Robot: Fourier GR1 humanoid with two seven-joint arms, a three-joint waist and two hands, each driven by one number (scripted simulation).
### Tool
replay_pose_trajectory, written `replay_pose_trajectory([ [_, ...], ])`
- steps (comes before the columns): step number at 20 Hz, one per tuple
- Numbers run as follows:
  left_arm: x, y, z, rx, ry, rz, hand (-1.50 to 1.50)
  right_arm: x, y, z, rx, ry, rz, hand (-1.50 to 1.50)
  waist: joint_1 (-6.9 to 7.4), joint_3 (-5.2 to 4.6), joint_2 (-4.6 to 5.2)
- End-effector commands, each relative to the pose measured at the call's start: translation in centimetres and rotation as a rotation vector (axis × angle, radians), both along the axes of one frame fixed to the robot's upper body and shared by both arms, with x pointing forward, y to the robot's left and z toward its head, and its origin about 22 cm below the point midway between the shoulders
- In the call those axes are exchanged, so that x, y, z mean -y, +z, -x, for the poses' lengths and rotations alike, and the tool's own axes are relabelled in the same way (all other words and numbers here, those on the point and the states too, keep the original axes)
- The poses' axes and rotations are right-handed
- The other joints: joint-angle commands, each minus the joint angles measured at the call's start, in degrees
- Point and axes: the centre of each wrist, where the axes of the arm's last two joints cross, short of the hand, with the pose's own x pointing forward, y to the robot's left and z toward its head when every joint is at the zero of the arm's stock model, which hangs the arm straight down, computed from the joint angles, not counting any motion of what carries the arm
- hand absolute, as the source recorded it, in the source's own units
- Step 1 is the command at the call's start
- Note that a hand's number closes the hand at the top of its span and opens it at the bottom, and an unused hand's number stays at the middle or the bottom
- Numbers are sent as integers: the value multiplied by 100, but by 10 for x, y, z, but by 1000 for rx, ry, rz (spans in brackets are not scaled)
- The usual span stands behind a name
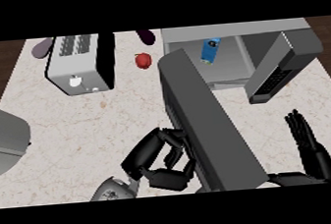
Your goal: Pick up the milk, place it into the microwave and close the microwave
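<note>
light milk carton [211,50] sits in microwave [235,30] at 1 o'clock; left hand [161,158] curled against its stiff door [206,125], I'd push near the free edge

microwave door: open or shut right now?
Open. The door juts out from the microwave toward the robot, leaving the milk visible in the cavity; the left hand sits beside it.

Microwave door [207,125] across centre, counter [89,122] left occupied
</note>
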Motion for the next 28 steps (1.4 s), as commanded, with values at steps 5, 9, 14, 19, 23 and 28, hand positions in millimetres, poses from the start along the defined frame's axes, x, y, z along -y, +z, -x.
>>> replay_pose_trajectory([
  [5, 29, -60, -8, 75, 45, -81, 150, 12, 41, 19, 86, 130, -41, -150, -121, -8, 45],
  [9, 36, -67, -10, 78, 102, -21, 150, 12, 62, 19, 121, 192, -90, -150, -216, -11, 61],
  [14, 47, -68, -19, 92, 134, -25, 150, 17, 88, 13, 145, 228, -90, -150, -362, -13, 108],
  [19, 56, -69, -13, 33, 124, -30, 150, 4, 120, 8, 183, 297, -76, -150, -625, -26, 135],
  [23, 62, -59, -18, 72, 139, 66, 150, -4, 131, -1, 176, 350, -89, -150, -701, -34, 193],
  [28, 79, -26, -30, 80, 222, 151, 150, 6, 150, -4, 179, 395, -66, -150, -899, -32, 187],
])
